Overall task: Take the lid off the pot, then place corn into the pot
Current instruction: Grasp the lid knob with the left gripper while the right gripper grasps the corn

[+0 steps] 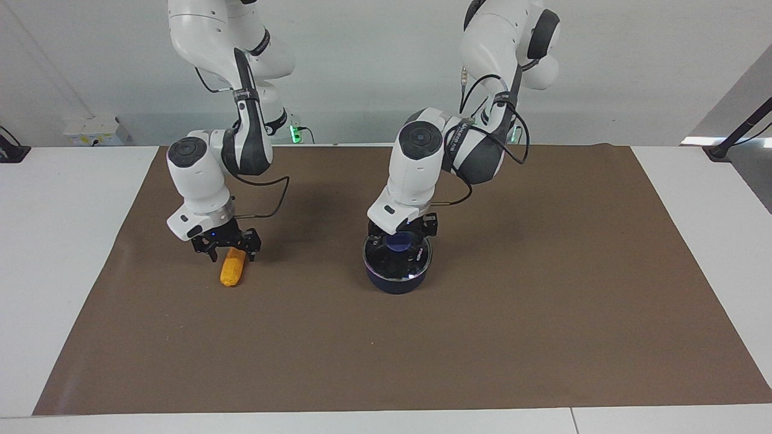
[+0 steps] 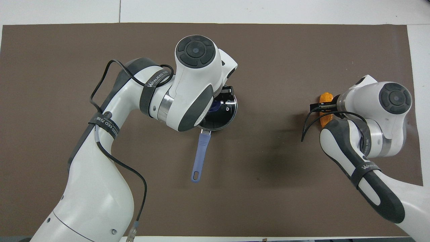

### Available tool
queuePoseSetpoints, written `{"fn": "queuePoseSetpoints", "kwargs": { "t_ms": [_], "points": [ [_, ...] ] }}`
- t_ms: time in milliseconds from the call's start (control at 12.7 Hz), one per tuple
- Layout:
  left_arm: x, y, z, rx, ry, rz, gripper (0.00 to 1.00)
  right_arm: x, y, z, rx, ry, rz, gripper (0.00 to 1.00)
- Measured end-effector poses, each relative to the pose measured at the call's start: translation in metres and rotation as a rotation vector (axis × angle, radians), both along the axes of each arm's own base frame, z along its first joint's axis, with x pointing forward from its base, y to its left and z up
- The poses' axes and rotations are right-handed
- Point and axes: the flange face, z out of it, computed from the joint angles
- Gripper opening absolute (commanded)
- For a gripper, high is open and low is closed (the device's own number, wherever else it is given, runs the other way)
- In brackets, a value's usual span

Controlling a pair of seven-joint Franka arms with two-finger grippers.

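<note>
Item 1, saucepan: small, dark navy, standing upright on the brown mat near the middle of the tabletop. Its long blue handle, with a hole at the end, points toward the robots.

Item 2, glass lid: round, clear, metal-rimmed, seated on the saucepan. Blue knob at its centre, partly covered by the end effector above it.

Item 3, corn cob: small, orange-yellow, bumpy, lying on the mat toward the right arm's end of the tabletop, well apart from the saucepan. Its middle lies between the fingers of the right end effector.

Item 4, left end effector: lowered onto the lid, directly at the knob. The wrist hides the fingers in the overhead view and the fingers merge with the knob in the facing view; whether it is clenched on the knob cannot be told.

Item 5, right end effector: lowered over the corn cob, fingers spread to either side of the cob's middle, not clenched on it. The cob rests on the mat.

Item 6, brown mat: covers most of the white tabletop; carries all items above.
</note>
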Motion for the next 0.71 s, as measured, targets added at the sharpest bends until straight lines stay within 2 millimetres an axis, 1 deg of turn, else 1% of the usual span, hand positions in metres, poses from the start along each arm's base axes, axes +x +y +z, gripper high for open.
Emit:
{"fn": "queuePoseSetpoints", "kwargs": {
  "t_ms": [79, 157, 236, 315, 472, 709],
  "points": [
    [0.0, 0.0, -0.001, 0.001, 0.0, 0.0, 1.0, 0.0, 0.0, -0.008, -0.002, 0.008, 0.0, 0.81],
    [0.0, 0.0, -0.002, 0.003, 0.0, -0.001, 1.0, 0.001, -0.001, -0.012, -0.003, 0.011, 0.0, 0.5],
    [0.0, 0.0, -0.002, 0.003, -0.001, -0.002, 1.0, 0.001, -0.002, -0.012, -0.003, 0.011, -0.003, 0.13],
    [0.0, -0.001, -0.002, 0.004, -0.003, -0.002, 1.0, 0.002, -0.003, -0.01, -0.004, 0.011, -0.004, 0.0],
    [0.001, -0.001, -0.002, 0.004, -0.007, -0.003, 1.0, 0.006, -0.001, 0.0, -0.004, 0.041, -0.004, 0.0],
    [0.001, -0.003, -0.005, 0.001, -0.012, -0.005, 1.0, 0.017, 0.004, 0.035, -0.001, 0.03, 0.002, 0.0]
  ]
}}
